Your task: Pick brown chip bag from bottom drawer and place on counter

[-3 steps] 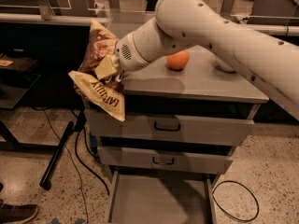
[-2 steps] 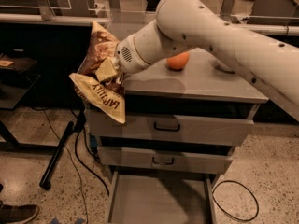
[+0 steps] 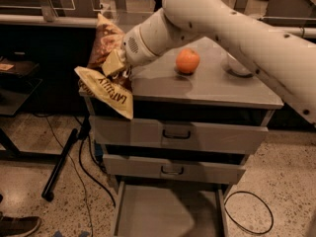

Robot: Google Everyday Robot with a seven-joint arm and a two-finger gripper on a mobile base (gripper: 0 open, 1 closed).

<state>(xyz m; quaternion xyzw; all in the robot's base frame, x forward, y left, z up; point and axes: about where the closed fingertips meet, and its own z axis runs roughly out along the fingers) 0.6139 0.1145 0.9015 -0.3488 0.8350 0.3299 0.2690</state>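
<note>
Hanging at the left edge of the counter (image 3: 212,90), the brown chip bag (image 3: 109,94) is being gripped by the claw (image 3: 117,65), which is being kept clamped on the bag's crumpled middle. Against the views from a second ago, only a little is being changed: bag and claw are being shown nudged a little toward 12 o'clock, so the carry is being judged as advancing rather than pausing. The bottom drawer (image 3: 163,216), standing open at 6 o'clock from the counter, is being shown with no bag in it, so the picking part is being counted as done. The bag's lower half is being dangled past the rim toward 7 o'clock, off the counter. An orange (image 3: 187,61) is being seen at 3 o'clock from the claw, apart from the bag. A further shift toward 12 o'clock is probably being called for before release, since a bag let go here is likely being risked to a slide off the edge
</note>
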